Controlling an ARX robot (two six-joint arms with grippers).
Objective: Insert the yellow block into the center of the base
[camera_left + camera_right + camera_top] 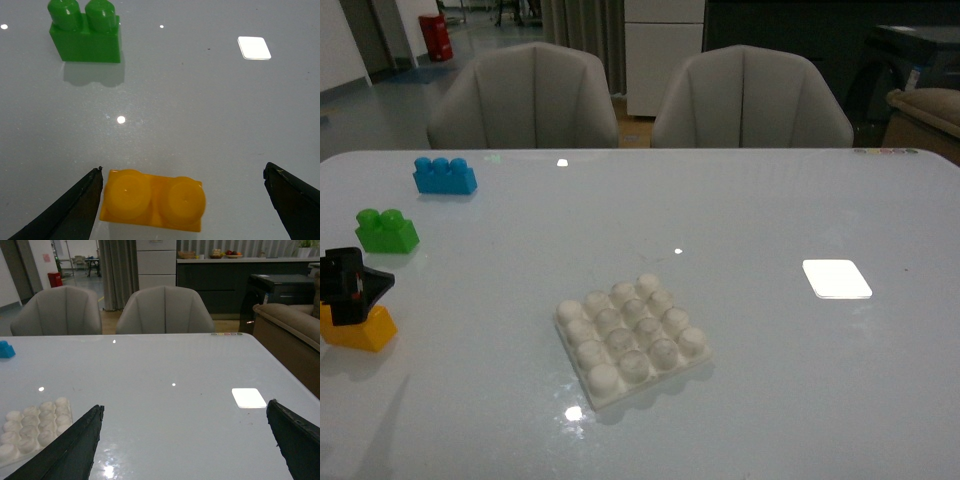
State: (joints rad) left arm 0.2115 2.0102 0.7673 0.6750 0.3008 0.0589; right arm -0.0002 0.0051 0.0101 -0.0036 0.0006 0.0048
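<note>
Progress stood at the grasp stage: nothing had gone onto the base, whose 16 studs lay bare mid-table, somewhat nearer the front edge. The block sat on the table by the left edge, between the spread jaws of the left gripper, close to 1 finger and well apart from the other. The right gripper hung spread and empty, with the base well away from it. Closing, lifting, carrying and pressing onto the centre studs were all left to do.
</note>
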